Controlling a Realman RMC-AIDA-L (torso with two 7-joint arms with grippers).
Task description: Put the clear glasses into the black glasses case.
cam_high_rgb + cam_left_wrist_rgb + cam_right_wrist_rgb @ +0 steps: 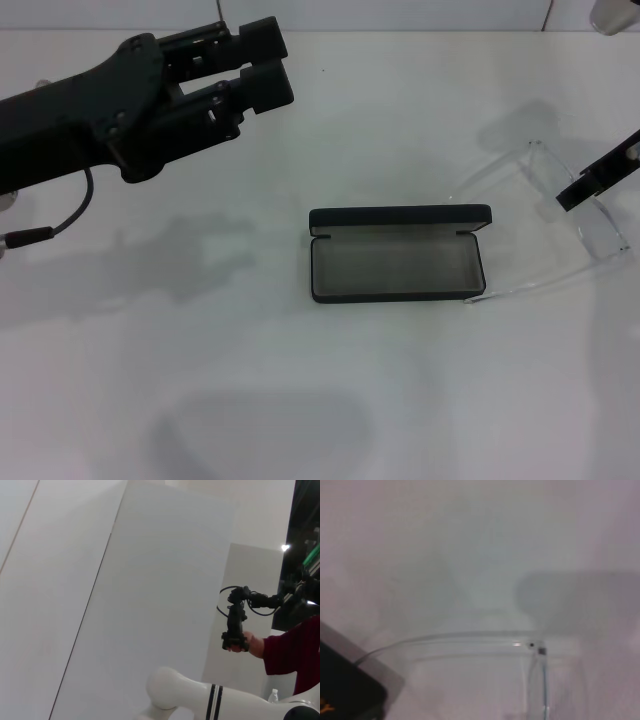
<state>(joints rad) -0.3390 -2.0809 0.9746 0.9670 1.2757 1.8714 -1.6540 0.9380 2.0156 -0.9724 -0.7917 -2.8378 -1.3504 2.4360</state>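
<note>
White table (300,400); right gripper (600,178) at clear glasses (560,215); hinge (540,650) wrist-only.

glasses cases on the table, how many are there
1. The black glasses case lies open mid-table with its lid up. The clear glasses sit to its right, under the right gripper. The left gripper hangs far left. None seems hidden.

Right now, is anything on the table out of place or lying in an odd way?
Nothing looks damaged or spilled. The black glasses case lies open on the table. The clear glasses sit outside it, on its right, temples unfolded, one temple tip reaching the case's corner. The right pincer is at them; the left pincer hangs apart.
</note>
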